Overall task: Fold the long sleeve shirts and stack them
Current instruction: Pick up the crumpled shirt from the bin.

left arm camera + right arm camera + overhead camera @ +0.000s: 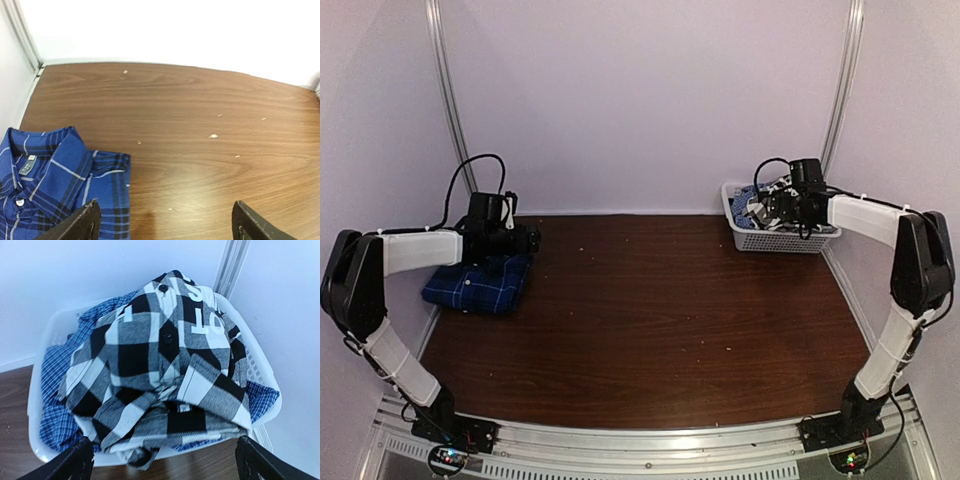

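Blue plaid shirt [480, 288] lies folded, collar showing, at the far left of the table [670, 310]. Left gripper [164, 217] hovers over its edge, fingers spread wide, holding nothing. Far right, the checked shirt [165, 365] sits heaped in a white basket [36, 390] over blue cloth [55, 365]; right gripper [165, 460] gapes above, empty.

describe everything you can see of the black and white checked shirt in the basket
The black-and-white checked shirt looks like soft woven cloth with large checks, white lettering near its far end and dark buttons. It is unfolded and crumpled, heaped on top of the white basket, with a bit drooping over the near rim. Finer blue checked cloth lies beneath it. The right end effector is open in front of it, not gripping it.
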Action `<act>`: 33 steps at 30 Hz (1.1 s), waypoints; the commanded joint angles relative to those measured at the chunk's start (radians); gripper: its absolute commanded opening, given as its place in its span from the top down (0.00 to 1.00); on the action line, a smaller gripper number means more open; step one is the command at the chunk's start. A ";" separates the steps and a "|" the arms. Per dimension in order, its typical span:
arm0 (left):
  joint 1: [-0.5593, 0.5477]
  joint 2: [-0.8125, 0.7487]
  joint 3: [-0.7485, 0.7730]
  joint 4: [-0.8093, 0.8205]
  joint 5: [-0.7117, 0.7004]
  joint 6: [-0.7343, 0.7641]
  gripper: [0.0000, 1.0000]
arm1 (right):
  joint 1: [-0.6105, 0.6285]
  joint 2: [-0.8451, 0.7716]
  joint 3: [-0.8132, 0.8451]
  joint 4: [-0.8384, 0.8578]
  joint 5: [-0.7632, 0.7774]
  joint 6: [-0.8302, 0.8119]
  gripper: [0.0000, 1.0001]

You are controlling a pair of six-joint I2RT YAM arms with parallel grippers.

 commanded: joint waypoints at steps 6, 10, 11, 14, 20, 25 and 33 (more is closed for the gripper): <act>-0.067 -0.117 -0.063 0.069 0.119 -0.031 0.07 | -0.159 0.252 0.296 -0.139 0.039 -0.011 0.01; -0.088 -0.131 -0.079 0.065 0.116 -0.032 0.07 | -0.217 0.321 0.345 -0.158 -0.035 -0.006 0.08; -0.091 -0.130 -0.080 0.062 0.116 -0.033 0.07 | -0.225 0.338 0.354 -0.161 -0.048 -0.005 0.10; -0.100 -0.129 -0.081 0.060 0.113 -0.036 0.07 | -0.244 0.362 0.360 -0.154 -0.116 -0.001 0.23; -0.111 -0.122 -0.078 0.055 0.112 -0.036 0.07 | -0.255 0.361 0.364 -0.142 -0.193 -0.006 0.57; -0.115 -0.123 -0.080 0.046 0.106 -0.039 0.07 | -0.251 0.253 0.300 -0.094 -0.235 0.008 0.85; -0.126 -0.120 -0.086 0.043 0.103 -0.042 0.07 | -0.204 -0.052 0.146 0.007 -0.377 0.055 1.00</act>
